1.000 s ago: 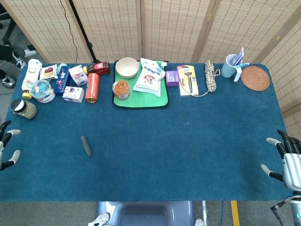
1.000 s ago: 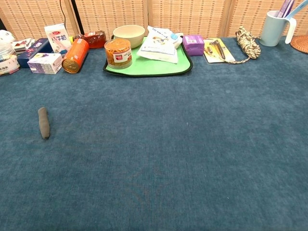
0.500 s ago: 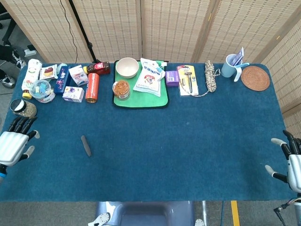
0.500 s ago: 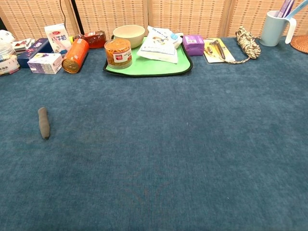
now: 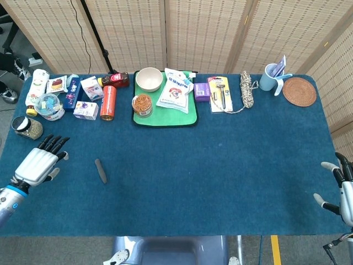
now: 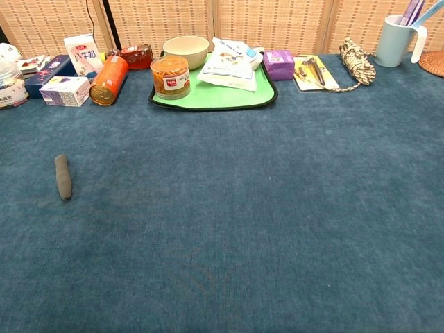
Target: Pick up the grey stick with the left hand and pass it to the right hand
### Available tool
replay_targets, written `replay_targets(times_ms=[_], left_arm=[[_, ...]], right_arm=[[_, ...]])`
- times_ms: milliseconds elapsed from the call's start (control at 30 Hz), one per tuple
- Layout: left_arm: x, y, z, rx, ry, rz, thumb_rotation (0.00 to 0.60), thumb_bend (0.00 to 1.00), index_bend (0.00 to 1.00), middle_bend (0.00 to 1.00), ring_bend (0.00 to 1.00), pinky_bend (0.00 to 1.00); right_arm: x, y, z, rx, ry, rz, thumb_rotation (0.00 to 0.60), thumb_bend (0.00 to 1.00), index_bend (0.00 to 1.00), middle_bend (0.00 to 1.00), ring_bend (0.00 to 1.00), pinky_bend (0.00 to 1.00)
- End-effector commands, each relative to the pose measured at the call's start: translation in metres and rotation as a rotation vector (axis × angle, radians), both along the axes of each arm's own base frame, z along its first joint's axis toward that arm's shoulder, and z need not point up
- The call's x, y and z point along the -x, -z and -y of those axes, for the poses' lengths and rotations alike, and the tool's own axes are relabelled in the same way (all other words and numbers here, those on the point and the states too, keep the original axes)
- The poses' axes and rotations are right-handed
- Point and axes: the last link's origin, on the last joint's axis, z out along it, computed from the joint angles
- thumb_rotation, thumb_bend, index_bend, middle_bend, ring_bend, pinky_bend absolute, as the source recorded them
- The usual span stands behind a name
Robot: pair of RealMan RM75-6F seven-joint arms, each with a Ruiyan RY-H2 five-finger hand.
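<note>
The grey stick [image 5: 100,170] lies flat on the blue tablecloth at the left, also seen in the chest view [image 6: 63,177]. My left hand [image 5: 39,163] hovers over the table's left side, a short way left of the stick, fingers spread and holding nothing. At the far right edge my right hand [image 5: 341,188] is partly out of frame, fingers apart and empty. Neither hand shows in the chest view.
Along the back stand a green tray [image 5: 182,117] with a jar [image 5: 142,105] and a snack bag, a bowl [image 5: 149,79], an orange can [image 5: 108,102], boxes, a rope coil [image 5: 246,88], a blue mug [image 5: 270,77] and a coaster. A lidded jar [image 5: 27,127] sits near my left hand.
My left hand has moved in from the left edge towards the stick. The right hand has slipped slightly further right and down. The stick has not moved.
</note>
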Motion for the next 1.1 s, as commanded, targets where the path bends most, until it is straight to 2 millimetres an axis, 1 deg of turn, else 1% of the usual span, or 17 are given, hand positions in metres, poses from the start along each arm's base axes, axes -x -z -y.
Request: replay_targets(times_ms=[33, 133, 333, 667, 733, 933, 1100], left_arm=[[-0.003, 0.014, -0.007, 0.039, 0.035, -0.019, 0.600, 0.35, 0.39, 0.06, 0.00, 0.00], [-0.004, 0.026, -0.015, 0.057, 0.066, -0.038, 0.600, 0.35, 0.39, 0.06, 0.00, 0.00], [-0.006, 0.043, -0.027, 0.073, 0.094, -0.047, 0.600, 0.35, 0.39, 0.06, 0.00, 0.00], [-0.010, 0.067, -0.040, 0.100, 0.114, -0.031, 0.600, 0.35, 0.39, 0.06, 0.00, 0.00], [-0.011, 0.076, -0.044, 0.110, 0.115, -0.031, 0.600, 0.35, 0.39, 0.06, 0.00, 0.00], [-0.010, 0.088, -0.048, 0.120, 0.110, -0.028, 0.600, 0.35, 0.39, 0.06, 0.00, 0.00], [-0.009, 0.094, -0.050, 0.118, 0.099, -0.021, 0.600, 0.35, 0.39, 0.06, 0.00, 0.00]], right_arm=[[0.000, 0.000, 0.000, 0.000, 0.003, -0.001, 0.600, 0.16, 0.27, 0.09, 0.17, 0.12], [0.001, 0.000, 0.000, 0.002, 0.006, 0.000, 0.600, 0.16, 0.27, 0.09, 0.17, 0.12], [0.002, 0.000, -0.001, 0.003, 0.015, -0.004, 0.600, 0.16, 0.27, 0.09, 0.17, 0.13], [0.003, 0.000, -0.002, 0.007, 0.018, -0.006, 0.600, 0.16, 0.27, 0.09, 0.17, 0.13], [0.003, -0.001, -0.003, 0.010, 0.021, -0.008, 0.600, 0.16, 0.27, 0.09, 0.17, 0.13], [0.004, -0.002, -0.004, 0.016, 0.029, -0.012, 0.600, 0.16, 0.27, 0.09, 0.17, 0.13], [0.004, -0.003, -0.005, 0.018, 0.032, -0.014, 0.600, 0.16, 0.27, 0.09, 0.17, 0.13]])
